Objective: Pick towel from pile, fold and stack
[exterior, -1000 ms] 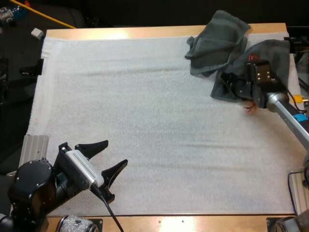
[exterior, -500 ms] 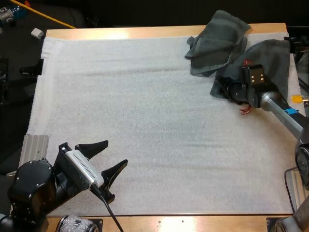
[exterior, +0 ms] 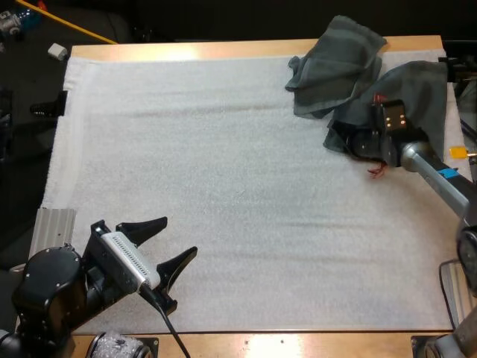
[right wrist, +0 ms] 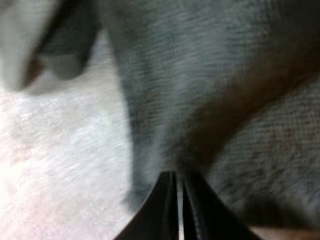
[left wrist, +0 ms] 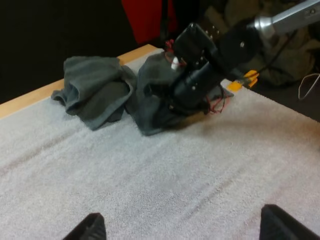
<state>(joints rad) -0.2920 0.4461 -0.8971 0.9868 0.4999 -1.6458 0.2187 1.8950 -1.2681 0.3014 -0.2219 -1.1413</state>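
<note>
Two dark grey-green towels lie at the mat's far right corner. One crumpled towel point(exterior: 335, 63) point(left wrist: 92, 92) is nearest the far edge; the second towel point(exterior: 421, 89) point(left wrist: 152, 90) point(right wrist: 200, 75) spreads beside it. My right gripper point(exterior: 343, 139) point(left wrist: 175, 107) point(right wrist: 178, 176) sits low at this second towel's near left corner, fingers pressed together on a fold of its edge. My left gripper point(exterior: 179, 236) point(left wrist: 185, 225) hovers open over the bare mat at the near left, far from both towels.
The white mat point(exterior: 238, 194) covers nearly the whole wooden table point(exterior: 223, 49). A grey metal block point(exterior: 52, 224) stands at the mat's left edge. Small red wires point(exterior: 375, 170) trail beside the right wrist.
My right gripper has crept a little left and towards the near edge along the towel's corner, and the cloth there has bunched slightly. The left arm has not moved.
</note>
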